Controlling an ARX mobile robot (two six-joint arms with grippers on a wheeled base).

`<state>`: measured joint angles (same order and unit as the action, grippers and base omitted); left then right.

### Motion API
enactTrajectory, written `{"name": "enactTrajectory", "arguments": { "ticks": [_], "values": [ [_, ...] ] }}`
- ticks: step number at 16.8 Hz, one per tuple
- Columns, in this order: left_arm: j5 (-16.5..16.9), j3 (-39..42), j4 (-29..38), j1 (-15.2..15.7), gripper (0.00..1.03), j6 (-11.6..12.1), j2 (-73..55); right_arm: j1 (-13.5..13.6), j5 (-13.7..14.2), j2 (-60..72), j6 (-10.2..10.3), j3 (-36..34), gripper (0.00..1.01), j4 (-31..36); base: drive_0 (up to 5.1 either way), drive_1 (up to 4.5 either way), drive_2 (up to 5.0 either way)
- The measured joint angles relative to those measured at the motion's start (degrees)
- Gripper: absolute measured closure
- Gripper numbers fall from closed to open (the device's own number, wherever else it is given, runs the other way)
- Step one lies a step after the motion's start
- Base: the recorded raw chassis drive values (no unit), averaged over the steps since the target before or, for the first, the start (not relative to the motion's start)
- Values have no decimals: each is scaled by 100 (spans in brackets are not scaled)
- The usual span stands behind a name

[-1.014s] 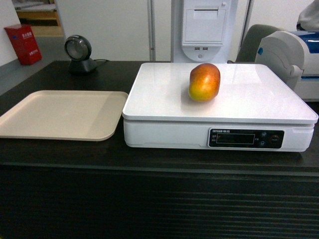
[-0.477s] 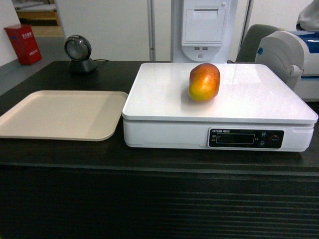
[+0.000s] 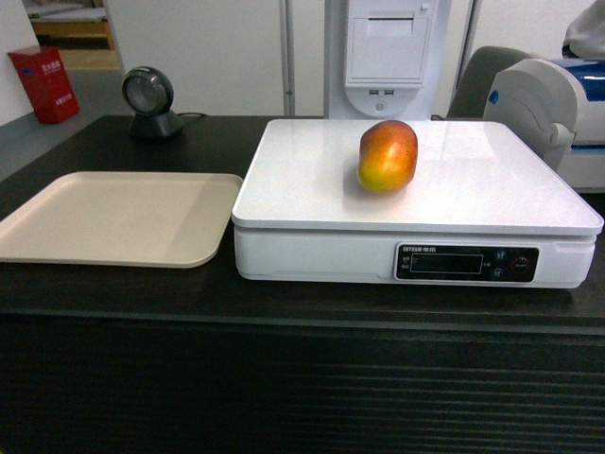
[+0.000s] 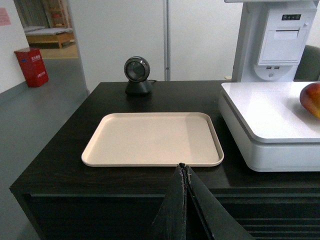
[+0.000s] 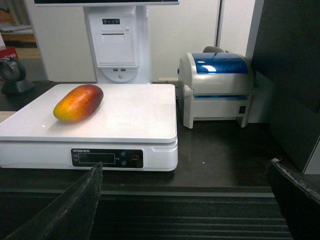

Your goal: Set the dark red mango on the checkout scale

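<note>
The red-orange and yellow mango [image 3: 388,155] lies on the glossy white platform of the scale [image 3: 312,189], back of centre; nothing touches it. The right wrist view shows the mango [image 5: 78,103] on the scale [image 5: 130,120] too, and its edge peeks in at the left wrist view's right border [image 4: 311,99]. The scale stands on the dark checkout [image 3: 284,378] counter. My left gripper [image 4: 183,167] is shut and empty, hanging in front of the counter edge below the tray. My right gripper [image 5: 185,175] is open wide, empty, in front of the slatted panel. Neither gripper appears in the head view.
A beige tray [image 3: 113,218] lies left of the scale. A round black scanner [image 3: 151,102] stands at the counter's back left. A grey-and-blue label printer [image 5: 217,87] sits right of the scale, and a white receipt terminal [image 3: 388,52] rises behind it.
</note>
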<state>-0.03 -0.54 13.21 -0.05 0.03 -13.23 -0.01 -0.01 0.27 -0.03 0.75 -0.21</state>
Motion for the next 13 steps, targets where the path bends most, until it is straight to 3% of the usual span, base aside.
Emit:
{"name": "enactTrajectory", "arguments": {
  "ticks": [10,13],
  "values": [
    [0,0,-321,0,101,0,330,0,0,0,0,0,3,2,0,0,0],
    [0,-17,-846,0,101,0,673,0,0,0,0,0,3,2,0,0,0]
  ]
}}
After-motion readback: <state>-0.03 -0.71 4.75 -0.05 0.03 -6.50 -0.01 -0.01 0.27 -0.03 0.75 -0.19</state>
